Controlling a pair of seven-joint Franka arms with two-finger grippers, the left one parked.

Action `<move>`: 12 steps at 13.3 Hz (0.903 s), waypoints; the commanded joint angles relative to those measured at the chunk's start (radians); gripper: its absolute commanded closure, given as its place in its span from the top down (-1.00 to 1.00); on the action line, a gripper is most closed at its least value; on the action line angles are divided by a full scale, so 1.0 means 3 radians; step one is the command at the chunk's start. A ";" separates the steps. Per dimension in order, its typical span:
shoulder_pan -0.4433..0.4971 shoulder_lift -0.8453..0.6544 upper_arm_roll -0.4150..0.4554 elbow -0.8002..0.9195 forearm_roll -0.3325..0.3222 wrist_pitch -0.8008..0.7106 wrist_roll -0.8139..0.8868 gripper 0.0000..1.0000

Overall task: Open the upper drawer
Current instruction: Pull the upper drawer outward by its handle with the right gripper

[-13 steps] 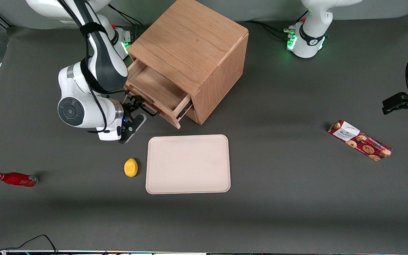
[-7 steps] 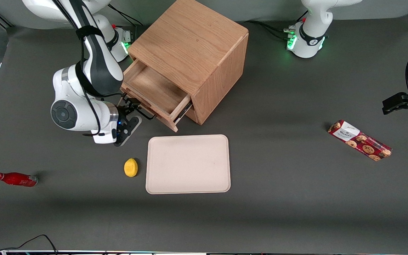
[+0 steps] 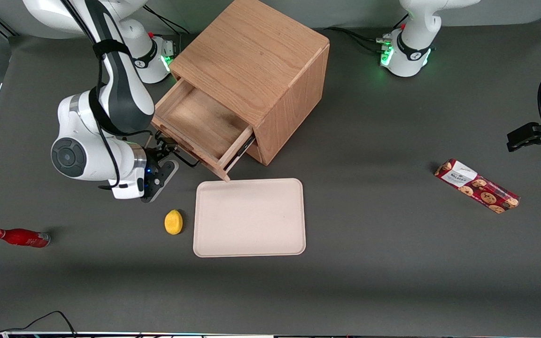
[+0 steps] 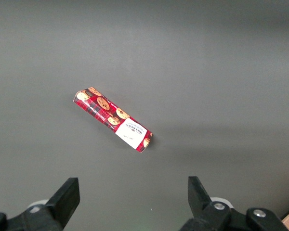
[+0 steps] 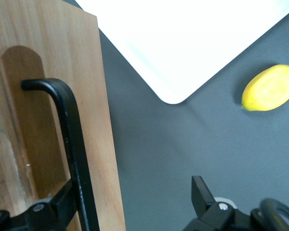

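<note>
The oak cabinet (image 3: 251,51) stands at the back of the table. Its upper drawer (image 3: 200,119) is pulled well out, showing a bare wooden tray. My right gripper (image 3: 165,149) is in front of the drawer front (image 5: 98,120), at the thin black bar handle (image 3: 183,157). In the right wrist view the gripper (image 5: 132,197) is open, its fingers wide apart. One finger (image 5: 62,204) sits against the handle (image 5: 72,134), between bar and wood. The other finger (image 5: 202,192) hangs over the bare table.
A beige tray (image 3: 249,217) lies nearer the front camera than the drawer, its corner (image 5: 183,38) close to the drawer front. A lemon (image 3: 173,221) (image 5: 269,88) lies beside it. A red bottle (image 3: 19,237) lies toward the working arm's end, a cookie pack (image 3: 477,185) (image 4: 113,119) toward the parked arm's.
The drawer has slid farther out of the cabinet. The gripper moved with the handle, toward the front camera and the working arm's end.
</note>
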 commanded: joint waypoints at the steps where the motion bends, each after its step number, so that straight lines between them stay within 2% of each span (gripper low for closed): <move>1: -0.0027 0.0140 -0.0092 0.0209 0.0077 -0.0058 -0.0199 1.00; 10: -0.0042 0.0268 -0.0123 0.0235 0.0077 -0.0033 -0.0435 1.00; 12: -0.0042 0.0345 -0.0204 0.0342 0.0082 -0.0033 -0.0542 1.00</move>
